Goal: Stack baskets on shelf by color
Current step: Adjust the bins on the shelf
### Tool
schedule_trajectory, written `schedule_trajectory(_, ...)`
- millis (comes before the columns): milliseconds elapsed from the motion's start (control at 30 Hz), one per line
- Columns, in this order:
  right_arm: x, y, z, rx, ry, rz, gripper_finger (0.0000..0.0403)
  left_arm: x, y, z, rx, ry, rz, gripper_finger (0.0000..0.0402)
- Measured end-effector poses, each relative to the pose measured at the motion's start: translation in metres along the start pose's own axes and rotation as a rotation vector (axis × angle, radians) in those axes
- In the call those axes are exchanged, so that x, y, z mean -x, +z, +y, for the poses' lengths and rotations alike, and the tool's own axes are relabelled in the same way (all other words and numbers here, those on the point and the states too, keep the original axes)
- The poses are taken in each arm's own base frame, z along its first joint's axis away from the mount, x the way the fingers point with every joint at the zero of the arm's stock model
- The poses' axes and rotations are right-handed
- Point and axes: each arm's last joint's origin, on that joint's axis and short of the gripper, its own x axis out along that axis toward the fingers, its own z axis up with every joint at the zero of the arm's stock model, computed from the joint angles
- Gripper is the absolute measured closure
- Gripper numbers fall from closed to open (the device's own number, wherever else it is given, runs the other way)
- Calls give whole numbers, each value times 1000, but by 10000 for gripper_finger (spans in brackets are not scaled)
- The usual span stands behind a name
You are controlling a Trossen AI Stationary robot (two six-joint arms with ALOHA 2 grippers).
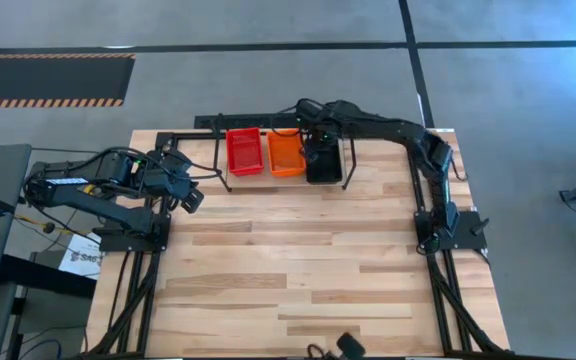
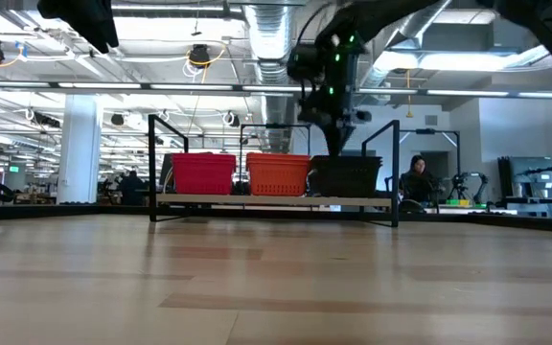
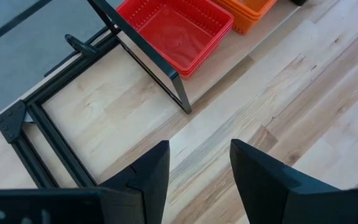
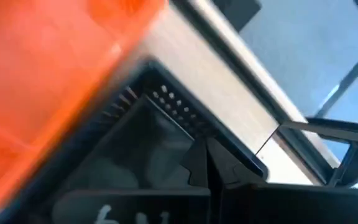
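- Baskets, small shallow rectangular ones of perforated plastic, sit in three colour piles along the shelf, a light wooden board framed in thin black rods, in the upper middle of the high view: the red pile on the left, the orange pile in the middle, the black pile on the right.
- Each looks light and fairly stiff, with thin mesh walls that should flex a little; the smooth plastic may slip, so a pinch across one rim wall seems the sound hold, and they nest easily.
- The right gripper is over the black pile; in the right wrist view its fingers appear closed together at a black rim corner, probably nipping that wall, though the blur leaves this unsure.
- The left gripper waits over the bare tabletop at the left of the high view, released, fingers apart and holding nothing.
- The low view alone shows the three piles at about equal height on the shelf board, side by side and nearly touching.
- The left wrist view alone shows stacked rims in the red pile, confirming more than one basket there.
- The high view alone shows no basket left loose on the table.
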Motion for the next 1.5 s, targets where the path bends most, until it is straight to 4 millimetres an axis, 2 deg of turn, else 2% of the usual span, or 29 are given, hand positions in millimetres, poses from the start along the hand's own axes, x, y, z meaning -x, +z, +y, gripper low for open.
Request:
schedule_trajectory(67, 20, 0, 4, -23, 66, -56, 403, 0, 0, 0, 2, 0, -1, 244)
schedule_trajectory(167, 47, -1, 20, 2, 268, -133, 403, 0, 0, 0, 3, 0, -2, 244)
schedule_trajectory(267, 55, -2, 39, 45, 372, -173, 403, 0, 0, 0, 3, -1, -3, 244)
schedule_trajectory(367, 45, 0, 53, 63, 381, -175, 403, 0, 0, 0, 3, 0, -3, 244)
schedule_trajectory(533, 12, 4, 75, 120, 367, -175, 403, 0, 0, 0, 3, 0, -3, 244)
schedule_trajectory(733, -6, 16, 79, 107, 380, -240, 403, 0, 0, 0, 5, -2, -1, 244)
schedule_trajectory(867, -6, 15, 80, 111, 379, -232, 403, 0, 0, 0, 5, -3, 0, 244)
schedule_trajectory(1333, 8, 1, 114, 145, 425, -237, 403, 0, 0, 0, 5, 1, -3, 244)
schedule_trajectory(1500, 8, 6, 113, 125, 425, -281, 403, 0, 0, 0, 5, 1, -3, 244)
